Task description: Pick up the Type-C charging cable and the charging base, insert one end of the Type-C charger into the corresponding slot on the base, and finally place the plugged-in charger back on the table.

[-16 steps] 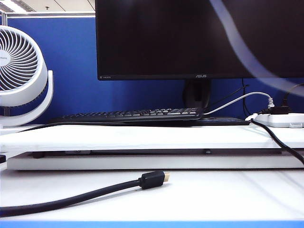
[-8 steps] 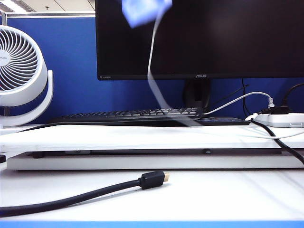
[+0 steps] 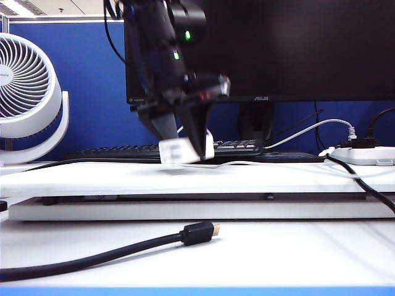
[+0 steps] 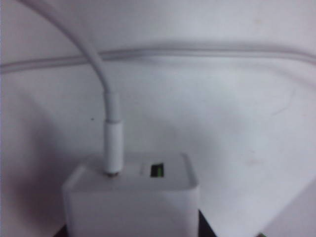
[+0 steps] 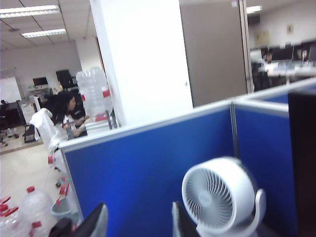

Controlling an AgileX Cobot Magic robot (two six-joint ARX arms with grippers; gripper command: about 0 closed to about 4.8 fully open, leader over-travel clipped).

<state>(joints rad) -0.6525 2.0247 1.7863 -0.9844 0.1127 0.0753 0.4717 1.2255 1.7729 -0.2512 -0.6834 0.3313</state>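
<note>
Left tool (image 3: pixel 182 143) clamps charging base (image 3: pixel 177 152), cable (image 4: pixel 109 129) plugged; right tool (image 5: pixel 139 219) apart, raised.

Exterior view: even, bright office light from overhead; a ceiling fluorescent panel (image 3: pixel 18 7) glared at about 11 o'clock. Focus was sharp on the black cable (image 3: pixel 99 253) in front. A soft shadow lay under the raised slab (image 3: pixel 197 179). The monitor (image 3: pixel 296 49) read as flat black, no detail. The left gripper (image 3: pixel 182 145) was dark and slightly smeared.

Left wrist view: washed out, pinkish cast, soft throughout; the charging base (image 4: pixel 131 197) was blurred, dim shading toward 8 o'clock.

Right wrist view: hazy, low contrast; ceiling lights (image 5: pixel 29 11) bloomed near 11 o'clock. The right gripper's fingers (image 5: pixel 96 222) were dark blurs at 6 o'clock.
</note>
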